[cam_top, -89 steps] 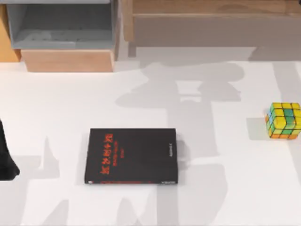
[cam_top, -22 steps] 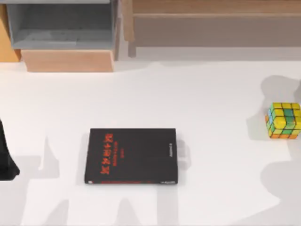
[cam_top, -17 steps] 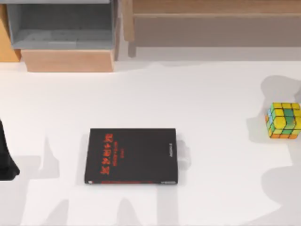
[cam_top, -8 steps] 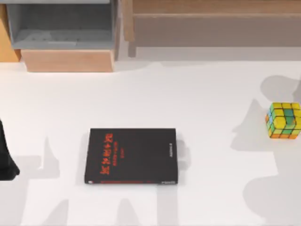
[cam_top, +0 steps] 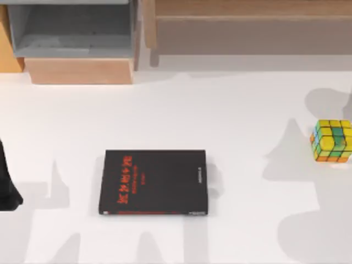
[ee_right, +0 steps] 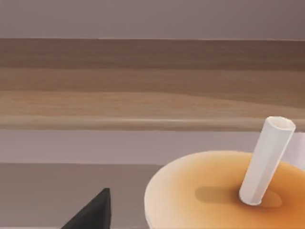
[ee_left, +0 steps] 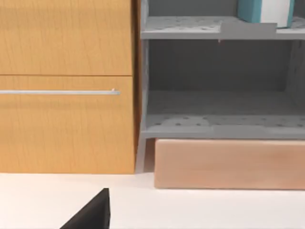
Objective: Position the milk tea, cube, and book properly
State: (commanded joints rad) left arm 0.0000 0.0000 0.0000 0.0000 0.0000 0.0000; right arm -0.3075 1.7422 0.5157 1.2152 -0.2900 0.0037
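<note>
White table (cam_top: 231, 110) ahead of me; wooden cabinet (cam_top: 77, 70) with grey shelves at back left, long wooden shelf (cam_top: 247, 11) at back right. Book (cam_top: 153, 182) flat near table middle, black cover, red characters, nothing blocking it. Cube (cam_top: 332, 141) at right edge, well apart from book. My right wrist view: milk tea (ee_right: 224, 191), tan lid, white straw (ee_right: 266, 160), close below camera. Left arm (cam_top: 6, 181) parked at left edge. Jaws of either gripper: cannot tell.
</note>
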